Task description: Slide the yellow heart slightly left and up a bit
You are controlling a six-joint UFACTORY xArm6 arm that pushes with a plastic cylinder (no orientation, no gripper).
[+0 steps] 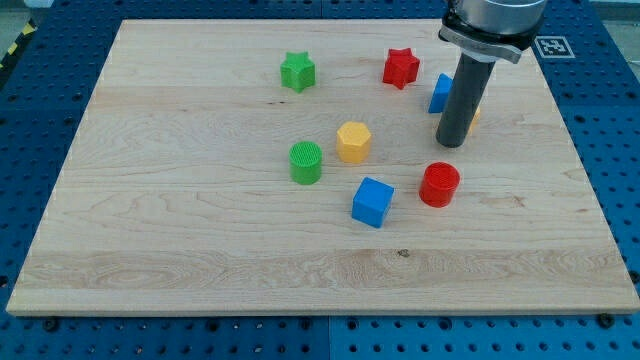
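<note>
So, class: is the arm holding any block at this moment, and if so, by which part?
Nothing is held. My tip is a bare rod end resting on the board, just above the red cylinder. The yellow heart is mostly hidden behind the rod.

Wooden board [200, 240] on blue perforated table [610, 150].

Wooden board [200, 230] under my camera, pale grain. On it: green star [297, 71] up top, red star [400, 67] beside it, blue block [440, 93] partly hidden, yellow hexagon [353, 141] centre, green cylinder [306, 162] just left, blue cube [372, 201], red cylinder [439, 185].
</note>
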